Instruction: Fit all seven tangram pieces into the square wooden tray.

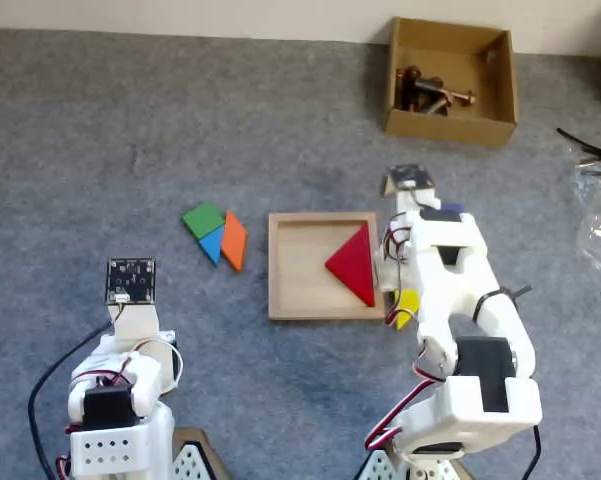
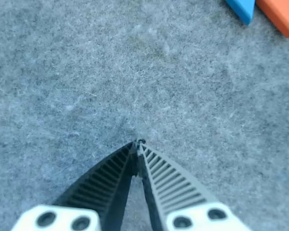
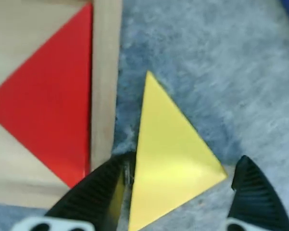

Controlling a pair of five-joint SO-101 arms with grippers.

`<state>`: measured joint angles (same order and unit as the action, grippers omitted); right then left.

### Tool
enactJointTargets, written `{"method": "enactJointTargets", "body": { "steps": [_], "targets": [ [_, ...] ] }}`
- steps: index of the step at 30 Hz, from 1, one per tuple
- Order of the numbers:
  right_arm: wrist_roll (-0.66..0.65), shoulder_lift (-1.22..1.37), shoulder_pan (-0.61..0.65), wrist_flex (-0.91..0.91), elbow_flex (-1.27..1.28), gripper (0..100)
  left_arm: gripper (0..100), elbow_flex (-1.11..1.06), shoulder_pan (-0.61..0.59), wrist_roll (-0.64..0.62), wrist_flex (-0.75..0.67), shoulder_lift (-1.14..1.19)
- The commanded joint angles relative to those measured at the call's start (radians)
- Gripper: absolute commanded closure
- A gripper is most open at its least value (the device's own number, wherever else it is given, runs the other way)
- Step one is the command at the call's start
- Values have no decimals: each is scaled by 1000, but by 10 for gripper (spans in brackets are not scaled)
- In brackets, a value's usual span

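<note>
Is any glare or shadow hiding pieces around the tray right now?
High view: flat, even light, no glare on the tray or red triangle; the right arm, not shadow, covers most of the yellow triangle. Right wrist view: a mild sheen on the yellow triangle and a soft shadow beside it on the felt, nothing hidden. Left wrist view: even light on the felt.

tray (image 1: pixel 320 314): red triangle (image 1: pixel 354 264) inside | yellow triangle (image 3: pixel 168 159) beside rim | green square (image 1: pixel 202 219), blue triangle (image 1: pixel 212 244), orange piece (image 1: pixel 234 241) clustered

A triangle (image 1: pixel 355 265) is lying in the tray (image 1: pixel 300 270) against its right wall, a second triangle (image 1: pixel 406 303) just outside; three pieces (image 1: pixel 217 235) are lying leftward.
</note>
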<state>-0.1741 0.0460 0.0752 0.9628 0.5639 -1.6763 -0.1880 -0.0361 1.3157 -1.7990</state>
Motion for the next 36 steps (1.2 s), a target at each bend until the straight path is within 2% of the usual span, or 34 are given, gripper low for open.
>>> {"method": "enactJointTargets", "body": {
  "steps": [1,5,10,17,22,29,36],
  "targets": [
    [49,-45,-13,2,-7,691,995,-21,-8,-2,8,7],
    [104,-45,-8,48,-13,691,995,-21,-8,-2,8,7],
    [112,-42,-8,45,-15,691,995,-21,-8,-2,8,7],
    [109,-42,-7,-39,-7,691,995,-21,-8,-2,8,7],
    [26,-42,7,-39,-5,691,995,-21,-8,-2,8,7],
    [28,-42,16,-39,44,692,995,-21,-8,-2,8,7],
    [77,-42,16,-39,44,768,995,-21,-8,-2,8,7]
  ]
}}
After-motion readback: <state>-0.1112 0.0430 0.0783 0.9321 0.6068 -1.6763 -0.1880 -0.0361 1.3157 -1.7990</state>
